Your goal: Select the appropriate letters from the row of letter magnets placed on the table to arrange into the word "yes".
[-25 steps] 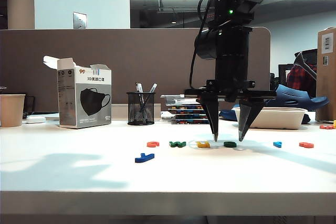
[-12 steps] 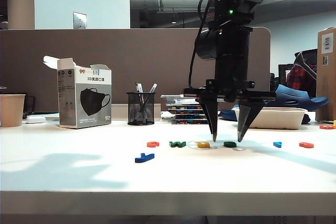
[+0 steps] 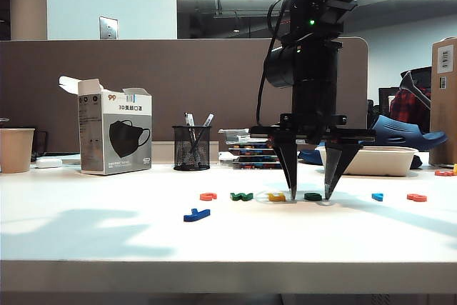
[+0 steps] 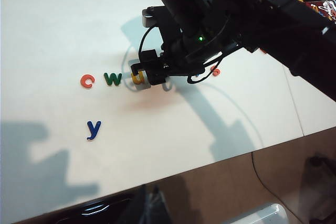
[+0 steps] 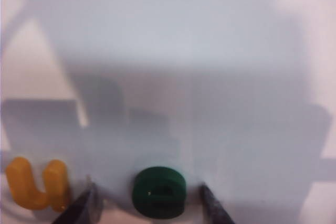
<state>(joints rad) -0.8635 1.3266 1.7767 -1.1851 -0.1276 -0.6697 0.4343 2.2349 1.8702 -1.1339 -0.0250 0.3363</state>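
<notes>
My right gripper (image 3: 310, 198) hangs point-down over the row of letter magnets, open, its fingertips close to the table (image 3: 107, 237) on either side of the dark green rounded letter (image 3: 312, 196). The right wrist view shows that letter (image 5: 159, 191) lying flat between the two fingertips (image 5: 88, 199), untouched. The dark blue y (image 3: 196, 214) lies apart, in front of the row. A red-orange letter (image 3: 416, 197) ends the row on the right. My left gripper (image 4: 152, 205) shows only as a dark blur over the table edge.
Also in the row: a red-orange c (image 3: 208, 196), a green W (image 3: 241, 196), a yellow u (image 3: 276, 196) just beside one right finger, and a light blue letter (image 3: 377, 196). Behind stand a mask box (image 3: 114, 133), a pen holder (image 3: 191, 148) and a paper cup (image 3: 16, 149).
The right gripper has sunk a little, bringing its open fingertips down beside the dark green letter. The letters have not moved.
</notes>
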